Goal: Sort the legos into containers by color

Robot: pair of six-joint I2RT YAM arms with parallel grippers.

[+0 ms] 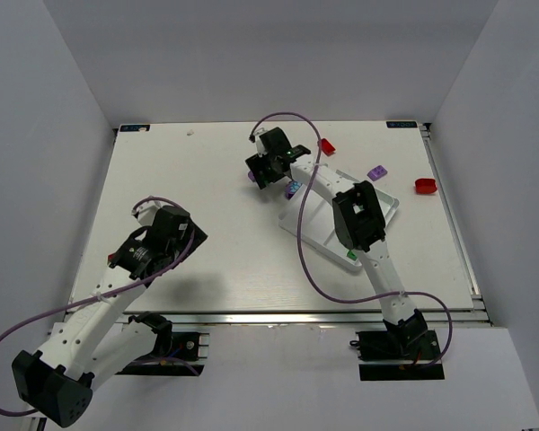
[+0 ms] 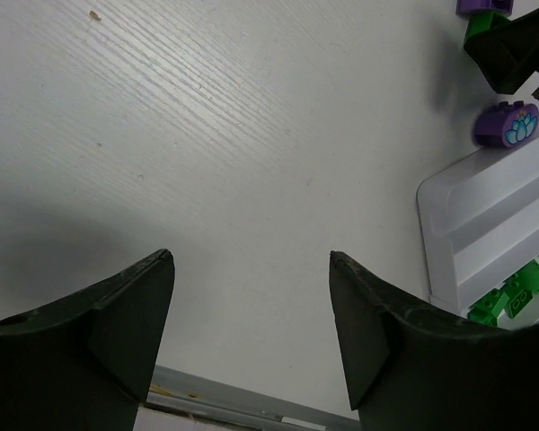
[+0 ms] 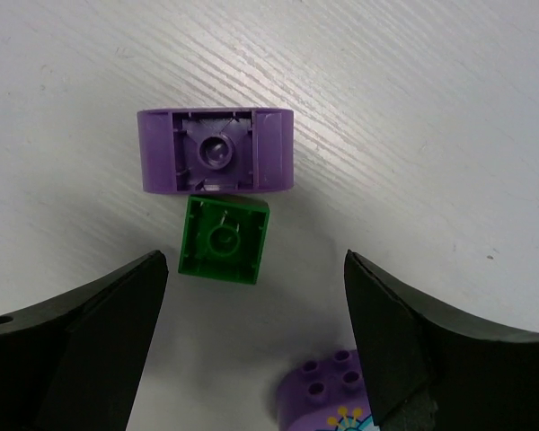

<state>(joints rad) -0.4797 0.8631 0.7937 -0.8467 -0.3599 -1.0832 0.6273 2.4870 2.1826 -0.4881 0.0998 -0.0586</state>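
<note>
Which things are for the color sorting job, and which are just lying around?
For the job:
green brick
upside-down purple brick
flowery purple brick
red brick
white tray
left claw and right claw, both open

Just there:
purple cable
metal rail

The top camera looks steeply down over the whole white wood-grain tabletop (image 1: 207, 206) from above its near edge. The left wrist camera looks down on it from higher up, the right wrist camera from very close. All three share the rounded purple plastic brick printed with a blue flower (image 1: 293, 189)
</note>
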